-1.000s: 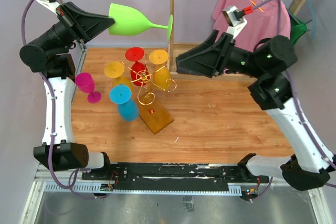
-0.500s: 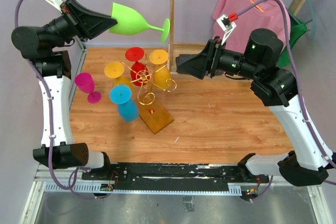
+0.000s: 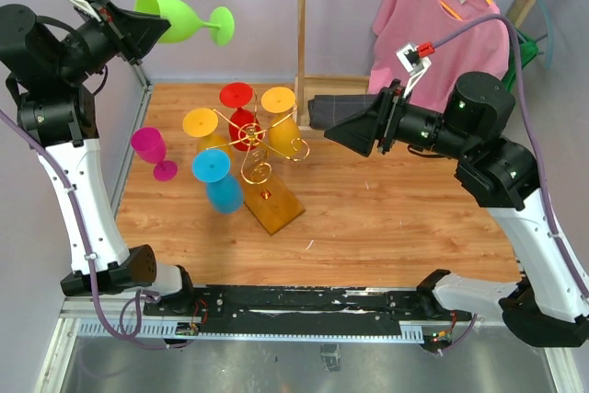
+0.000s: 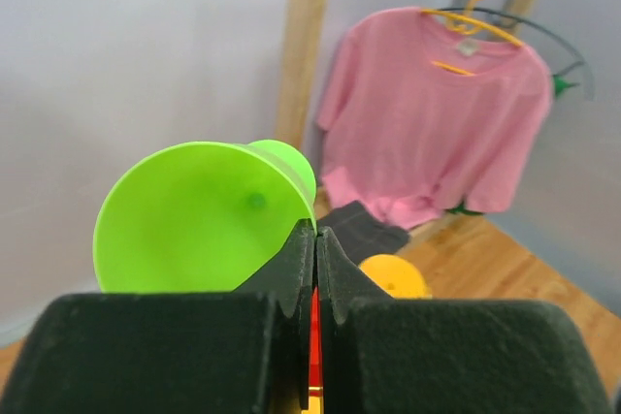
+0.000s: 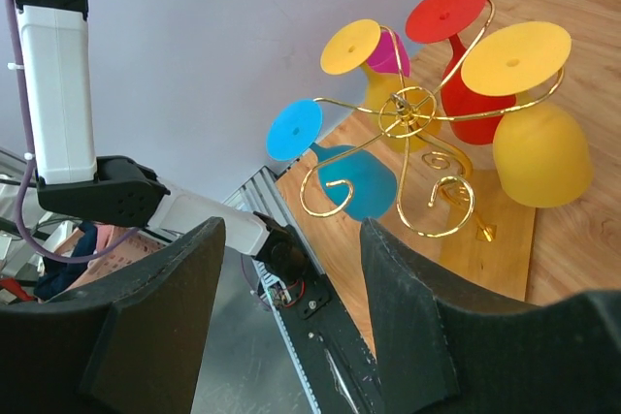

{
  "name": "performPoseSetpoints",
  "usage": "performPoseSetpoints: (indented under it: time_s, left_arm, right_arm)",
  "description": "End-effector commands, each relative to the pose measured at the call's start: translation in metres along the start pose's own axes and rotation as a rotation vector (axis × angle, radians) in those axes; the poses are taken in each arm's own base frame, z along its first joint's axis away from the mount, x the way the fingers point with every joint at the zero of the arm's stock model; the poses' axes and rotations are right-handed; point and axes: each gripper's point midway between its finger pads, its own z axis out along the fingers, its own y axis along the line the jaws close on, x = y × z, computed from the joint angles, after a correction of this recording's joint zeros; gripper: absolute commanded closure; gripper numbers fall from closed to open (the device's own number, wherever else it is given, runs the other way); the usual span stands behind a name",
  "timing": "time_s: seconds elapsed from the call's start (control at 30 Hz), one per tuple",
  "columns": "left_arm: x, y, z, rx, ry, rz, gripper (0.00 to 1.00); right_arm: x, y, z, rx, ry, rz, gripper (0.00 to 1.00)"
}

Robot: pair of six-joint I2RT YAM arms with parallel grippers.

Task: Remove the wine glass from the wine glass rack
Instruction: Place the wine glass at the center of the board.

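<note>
My left gripper (image 3: 140, 25) is shut on the rim of a lime green wine glass (image 3: 173, 17) and holds it on its side, high at the back left, well clear of the rack. In the left wrist view the glass's bowl (image 4: 194, 215) fills the left, and the jaws (image 4: 315, 235) are pinched on its edge. The gold wire rack (image 3: 253, 144) stands on its wooden base (image 3: 276, 207). Red (image 3: 237, 96), orange (image 3: 278, 99), yellow (image 3: 200, 121) and blue (image 3: 211, 165) glasses hang from it. My right gripper (image 3: 333, 131) is open and empty to the right of the rack (image 5: 412, 109).
A magenta glass (image 3: 150, 148) stands upright on the table to the left of the rack. A wooden post (image 3: 301, 16) rises at the back, and a pink shirt (image 3: 433, 6) hangs on a hanger at the back right. A dark folded cloth (image 3: 333, 104) lies behind my right gripper.
My left arm has swung up and to the left, carrying the green glass away from above the rack. My right gripper has drawn back slightly to the right.
</note>
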Motion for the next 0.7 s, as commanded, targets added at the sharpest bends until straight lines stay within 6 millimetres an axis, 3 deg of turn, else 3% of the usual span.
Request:
performPoseSetpoints:
  time_s: [0.0, 0.17, 0.33, 0.67]
  left_arm:
    - [0.016, 0.047, -0.022, -0.299, 0.068, 0.127, 1.0]
    - [0.02, 0.068, -0.049, -0.513, 0.09, 0.151, 1.0]
    - [0.041, 0.084, -0.074, -0.668, 0.132, 0.125, 1.0]
    - [0.093, 0.08, -0.069, -0.572, 0.28, 0.009, 1.0]
  right_arm:
    - [-0.005, -0.001, -0.012, 0.022, -0.052, -0.019, 0.41]
    - [0.003, -0.003, -0.019, 0.032, -0.064, -0.01, 0.41]
    - [0.008, -0.001, -0.03, 0.037, -0.079, -0.014, 0.41]
    - [0.024, -0.005, -0.043, 0.047, -0.086, -0.005, 0.42]
